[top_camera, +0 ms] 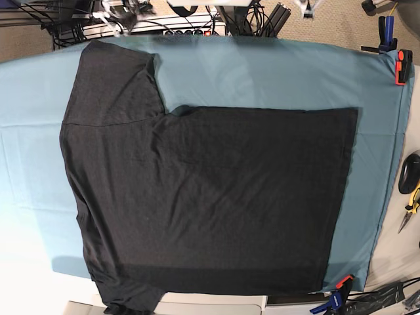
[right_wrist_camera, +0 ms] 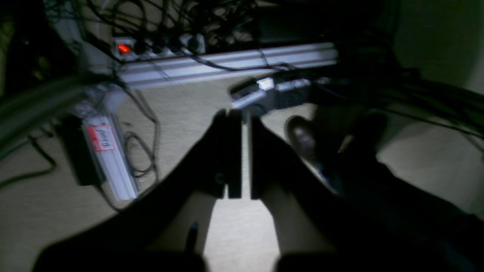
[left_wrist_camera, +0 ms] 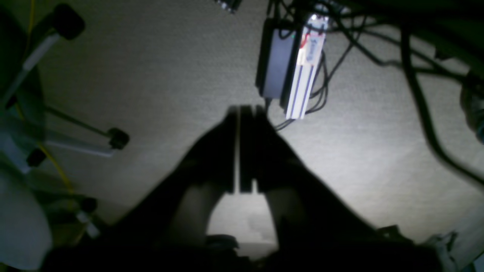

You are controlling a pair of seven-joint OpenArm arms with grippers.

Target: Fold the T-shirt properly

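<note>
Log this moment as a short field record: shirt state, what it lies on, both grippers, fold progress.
shirt: T-shirt spread flat, plain dark side up, one sleeve out at upper left
surface: teal cloth, clamped at the right edge
left gripper: shut, empty, over carpet floor, away from the shirt
right gripper: shut, empty, over floor and cables
arms in base view: grippers partly visible at the top edge
fold progress: no fold visible

The bench (top_camera: 394,262) was covered by a teal sheet (top_camera: 262,72), held at the right edge by clamps (top_camera: 401,65). A dark T-shirt (top_camera: 210,197) lay spread flat on the sheet, one sleeve (top_camera: 115,82) pointing to the far left corner, its near edge overhanging the sheet.
</note>
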